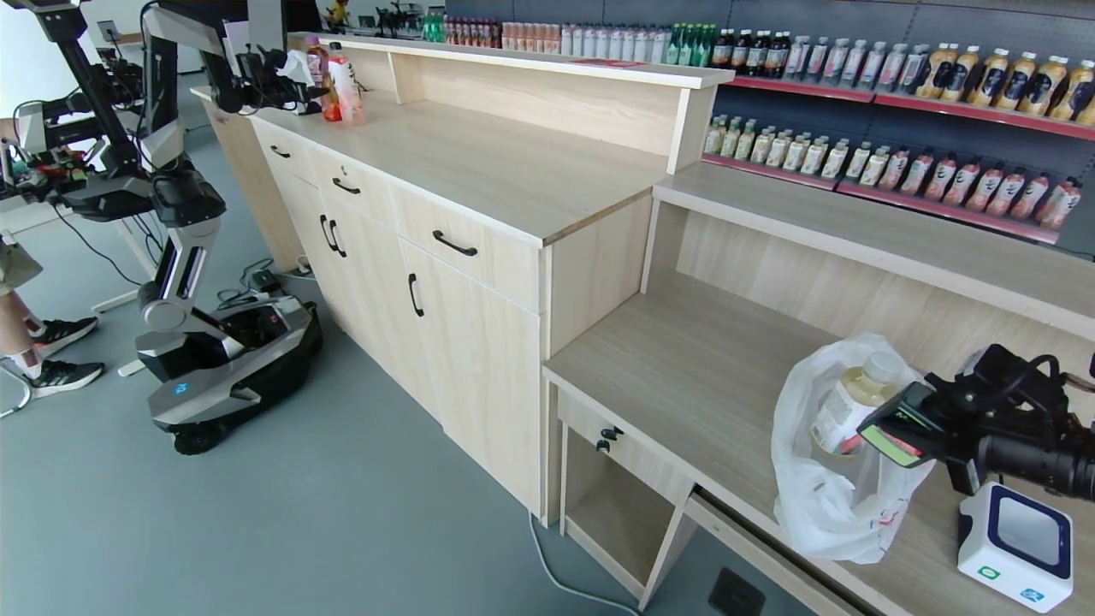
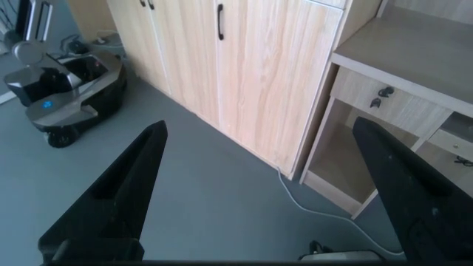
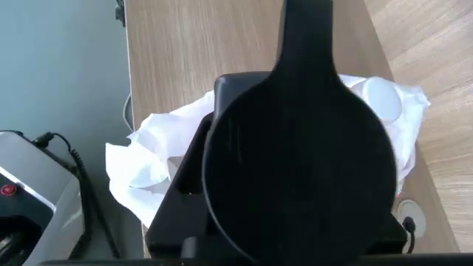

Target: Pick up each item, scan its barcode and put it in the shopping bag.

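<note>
A white plastic shopping bag (image 1: pixel 821 505) stands on the low wooden desk (image 1: pixel 684 368) with a pale drink bottle (image 1: pixel 847 406) inside it. My right gripper (image 1: pixel 907 428) hovers at the bag's mouth, shut on a dark item with a green and red face (image 1: pixel 894 443). In the right wrist view that item (image 3: pixel 295 170) hides the fingers, and the bag (image 3: pixel 140 170) and the bottle's cap (image 3: pixel 380 96) lie beneath it. A white and blue barcode scanner (image 1: pixel 1015 546) sits on the desk beside the bag. My left gripper (image 2: pixel 259 125) hangs open and empty above the grey floor.
A tall wooden counter (image 1: pixel 479 162) with drawers and doors stands to the left of the desk. Another robot (image 1: pixel 214 351) is parked on the floor beside it. Shelves of drink bottles (image 1: pixel 898 162) line the back wall. A cable (image 1: pixel 556 565) trails across the floor under the desk.
</note>
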Tool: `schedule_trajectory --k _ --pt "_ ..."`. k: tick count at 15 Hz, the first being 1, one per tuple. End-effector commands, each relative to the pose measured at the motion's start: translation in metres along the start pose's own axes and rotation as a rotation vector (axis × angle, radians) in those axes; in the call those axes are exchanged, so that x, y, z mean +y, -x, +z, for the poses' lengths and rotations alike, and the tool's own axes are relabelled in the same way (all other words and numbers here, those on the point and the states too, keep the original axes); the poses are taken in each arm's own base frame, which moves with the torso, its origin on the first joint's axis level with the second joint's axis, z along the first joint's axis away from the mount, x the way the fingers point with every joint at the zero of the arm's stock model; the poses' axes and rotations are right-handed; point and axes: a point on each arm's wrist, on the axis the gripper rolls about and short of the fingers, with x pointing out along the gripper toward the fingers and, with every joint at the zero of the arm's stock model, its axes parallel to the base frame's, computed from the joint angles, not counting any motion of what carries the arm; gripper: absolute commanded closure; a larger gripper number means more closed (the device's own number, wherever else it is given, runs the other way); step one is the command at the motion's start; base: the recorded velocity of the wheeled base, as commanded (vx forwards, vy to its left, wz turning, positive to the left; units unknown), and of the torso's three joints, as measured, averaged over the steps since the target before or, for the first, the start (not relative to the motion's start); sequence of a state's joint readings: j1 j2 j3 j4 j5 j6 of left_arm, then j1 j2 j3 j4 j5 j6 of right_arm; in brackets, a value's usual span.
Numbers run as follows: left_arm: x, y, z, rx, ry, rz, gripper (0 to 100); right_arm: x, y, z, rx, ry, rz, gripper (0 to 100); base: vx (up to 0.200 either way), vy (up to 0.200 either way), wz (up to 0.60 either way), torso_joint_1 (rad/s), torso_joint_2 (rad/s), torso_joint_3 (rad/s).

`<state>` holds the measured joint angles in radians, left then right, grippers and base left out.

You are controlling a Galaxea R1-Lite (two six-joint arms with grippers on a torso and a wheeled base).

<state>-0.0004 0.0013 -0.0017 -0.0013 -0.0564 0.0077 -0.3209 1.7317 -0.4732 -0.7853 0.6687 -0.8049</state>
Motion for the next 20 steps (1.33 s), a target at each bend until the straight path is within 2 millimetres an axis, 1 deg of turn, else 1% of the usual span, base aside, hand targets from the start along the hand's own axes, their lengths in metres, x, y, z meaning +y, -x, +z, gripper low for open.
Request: schedule_trajectory --k 1,2,5,8,12,14,17,20 --pt "0.000 0.000 0.000 0.000 0.000 0.000 0 0.007 -0.024 -0.026 0.066 -0.069 0.080 100 0.000 0.000 0.00 0.000 0.00 0.000" --pt "0.000 0.000 0.000 0.000 0.000 0.000 0 0.009 -0.033 -0.036 0.087 -0.092 0.110 100 0.000 0.000 0.00 0.000 0.00 0.000" --pt "0.000 0.000 0.000 0.000 0.000 0.000 0 0.012 -0.047 -0.049 0.110 -0.123 0.144 100 0.000 0.000 0.00 0.000 0.00 0.000" --pt "0.000 0.000 0.000 0.000 0.000 0.000 0 0.011 -0.058 -0.061 0.122 -0.149 0.155 100 0.000 0.000 0.00 0.000 0.00 0.000" --pt "0.000 0.000 0.000 0.000 0.000 0.000 0 0.007 -0.066 -0.066 0.106 -0.154 0.140 100 0.000 0.000 0.00 0.000 0.00 0.000" --pt "0.000 0.000 0.000 0.000 0.000 0.000 0 0.008 -0.069 -0.073 0.114 -0.163 0.141 100 0.000 0.000 0.00 0.000 0.00 0.000" --pt "0.000 0.000 0.000 0.000 0.000 0.000 0 0.009 -0.071 -0.082 0.129 -0.181 0.147 100 0.000 0.000 0.00 0.000 0.00 0.000" --pt "0.000 0.000 0.000 0.000 0.000 0.000 0 0.009 -0.074 -0.085 0.133 -0.186 0.149 100 0.000 0.000 0.00 0.000 0.00 0.000"
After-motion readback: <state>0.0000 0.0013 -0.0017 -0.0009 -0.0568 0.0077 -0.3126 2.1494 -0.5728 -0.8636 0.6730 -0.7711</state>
